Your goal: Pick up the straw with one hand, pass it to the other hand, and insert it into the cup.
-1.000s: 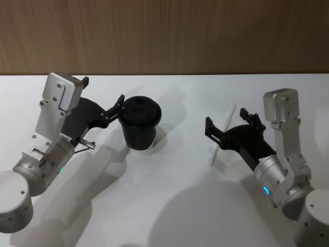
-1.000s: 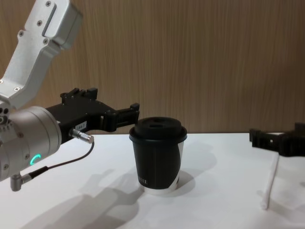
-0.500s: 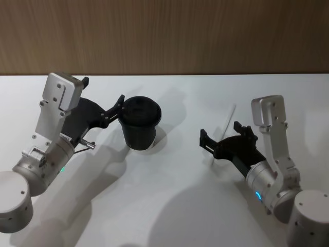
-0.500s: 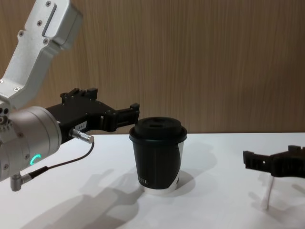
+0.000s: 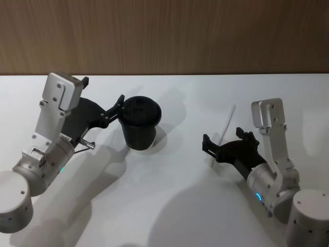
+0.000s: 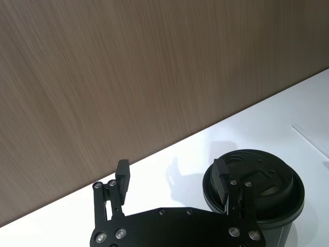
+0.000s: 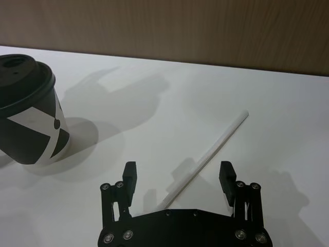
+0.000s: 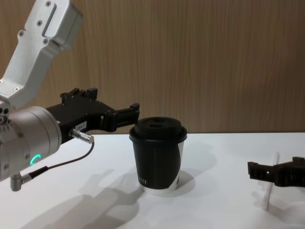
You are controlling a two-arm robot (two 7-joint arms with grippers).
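Observation:
The white straw lies flat on the white table, right of centre. My right gripper is low over its near part and open, one finger on each side of the straw without touching it. From the chest, the right gripper hovers just above the straw. The black lidded cup stands upright left of centre. My left gripper is open and raised beside the cup's lid, one fingertip close to the rim.
A wood-panel wall closes off the far edge of the table. A thin black cable with a metal plug hangs from my left wrist. Bare tabletop lies between the cup and the straw.
My right gripper has dropped lower and pulled back along the straw toward its near end, staying open. The left arm, cup and straw have not moved.

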